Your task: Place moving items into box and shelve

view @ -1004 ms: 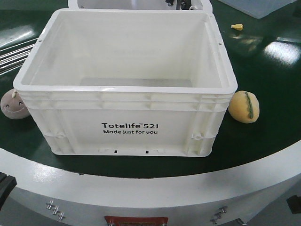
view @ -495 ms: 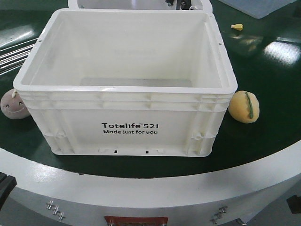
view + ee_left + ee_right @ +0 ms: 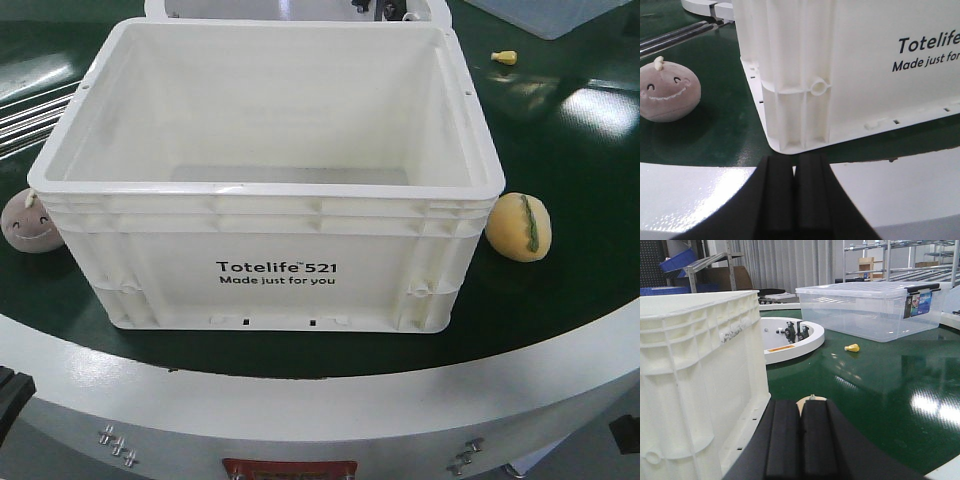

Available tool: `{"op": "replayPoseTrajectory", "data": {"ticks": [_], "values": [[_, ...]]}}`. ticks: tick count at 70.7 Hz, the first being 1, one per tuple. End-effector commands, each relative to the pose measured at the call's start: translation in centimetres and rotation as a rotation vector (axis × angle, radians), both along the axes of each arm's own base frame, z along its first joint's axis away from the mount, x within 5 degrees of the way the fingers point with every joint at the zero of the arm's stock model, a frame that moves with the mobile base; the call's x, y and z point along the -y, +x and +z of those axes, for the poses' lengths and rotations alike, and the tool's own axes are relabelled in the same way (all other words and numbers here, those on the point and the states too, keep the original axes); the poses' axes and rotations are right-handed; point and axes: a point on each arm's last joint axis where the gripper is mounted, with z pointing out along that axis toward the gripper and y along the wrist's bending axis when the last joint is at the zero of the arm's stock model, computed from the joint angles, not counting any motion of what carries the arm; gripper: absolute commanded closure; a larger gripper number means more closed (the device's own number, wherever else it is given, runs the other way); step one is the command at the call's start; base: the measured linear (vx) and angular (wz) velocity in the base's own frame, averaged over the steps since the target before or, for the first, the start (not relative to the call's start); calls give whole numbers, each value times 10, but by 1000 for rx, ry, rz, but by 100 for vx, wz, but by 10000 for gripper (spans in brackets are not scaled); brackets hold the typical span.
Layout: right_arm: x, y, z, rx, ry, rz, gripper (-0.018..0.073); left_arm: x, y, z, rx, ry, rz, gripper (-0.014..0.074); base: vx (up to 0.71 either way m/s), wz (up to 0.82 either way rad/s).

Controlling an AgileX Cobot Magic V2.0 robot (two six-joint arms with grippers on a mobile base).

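Two grippers sit nearest, both empty with pads pressed together: the left gripper faces a corner of the box, the right gripper its side wall. The greyish-pink plush lies outside at the box's 9 o'clock, the yellow plush just beside it at 3 o'clock. A clear bin stands farther off, at 1 o'clock.

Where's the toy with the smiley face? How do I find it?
Find the big white crate printed "Totelife 521" on the green table. Beside its left wall sits a round greyish-pink plush. Unlike the yellow plush on the right, it has a stitched smile.
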Motion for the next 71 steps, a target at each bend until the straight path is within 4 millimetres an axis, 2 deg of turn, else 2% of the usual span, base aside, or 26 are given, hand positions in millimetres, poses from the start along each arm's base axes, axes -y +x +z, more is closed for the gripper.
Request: {"op": "replayPoseTrajectory", "data": {"ticks": [1, 40, 49, 71], "values": [[0, -1, 7, 91, 3, 1, 574, 1, 1, 4, 79, -31, -3, 622, 0, 0], [0, -1, 7, 91, 3, 1, 574, 0, 1, 4, 102, 33, -10, 622, 0, 0], [0, -1, 7, 91, 3, 1, 574, -1, 2, 7, 155, 110, -18, 622, 0, 0], [0, -1, 7, 91, 3, 1, 574, 0, 3, 23, 324, 58, -18, 622, 0, 0]]}}
